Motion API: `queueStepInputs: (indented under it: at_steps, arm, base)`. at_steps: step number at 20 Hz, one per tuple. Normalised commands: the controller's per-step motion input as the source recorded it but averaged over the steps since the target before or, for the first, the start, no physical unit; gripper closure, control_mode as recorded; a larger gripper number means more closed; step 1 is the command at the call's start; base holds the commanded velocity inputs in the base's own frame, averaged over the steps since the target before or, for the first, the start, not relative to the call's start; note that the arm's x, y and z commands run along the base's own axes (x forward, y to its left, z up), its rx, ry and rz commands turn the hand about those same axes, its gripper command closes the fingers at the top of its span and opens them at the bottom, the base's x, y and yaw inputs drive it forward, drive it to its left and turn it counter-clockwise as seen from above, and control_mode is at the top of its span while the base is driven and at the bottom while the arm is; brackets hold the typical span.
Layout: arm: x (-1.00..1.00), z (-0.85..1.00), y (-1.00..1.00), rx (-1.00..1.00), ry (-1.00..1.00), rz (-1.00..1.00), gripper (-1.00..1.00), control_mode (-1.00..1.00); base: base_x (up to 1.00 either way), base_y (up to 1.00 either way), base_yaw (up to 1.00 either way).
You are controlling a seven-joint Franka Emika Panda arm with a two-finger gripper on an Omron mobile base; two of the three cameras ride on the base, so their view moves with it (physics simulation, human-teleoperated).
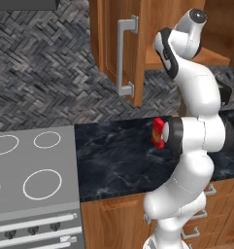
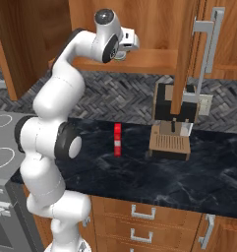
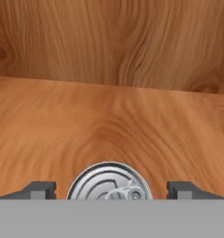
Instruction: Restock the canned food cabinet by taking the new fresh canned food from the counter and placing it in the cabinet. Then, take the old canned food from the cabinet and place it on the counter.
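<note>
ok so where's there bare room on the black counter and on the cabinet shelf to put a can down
On the black marble-look counter, the widest bare patch lies between the grey stove top and the red rectangular carton. Right of the carton, the brown coffee machine crowds the back. The wooden cabinet shelf is bare beyond the flat silver tin, which sits between the gripper fingers.

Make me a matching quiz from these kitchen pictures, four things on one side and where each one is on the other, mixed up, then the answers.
Things
1. tin
2. red carton
3. coffee machine
4. stove

Places
A. on the counter, below the open cabinet door
B. on the wooden cabinet shelf, between the fingertips of the gripper
C. left of the counter
D. upright in the middle of the counter

Pairs: 1-B, 2-D, 3-A, 4-C
</note>
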Motion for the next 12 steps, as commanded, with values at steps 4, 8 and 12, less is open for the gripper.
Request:
queueStepInputs:
  at_steps: [4,8,12]
  arm:
    - [-0.19,0.0,0.0,0.0,-0.29,0.0,-1.0,-1.0]
    - [-0.78,0.0,0.24,0.0,-0.31,0.0,-1.0,-1.0]
    - [-0.99,0.09,0.89,0.01,-0.14,0.07,-1.0,-1.0]
  base:
    - [0.0,0.0,0.0]
    - [0.0,0.0,0.0]
    - [0.0,0.0,0.0]
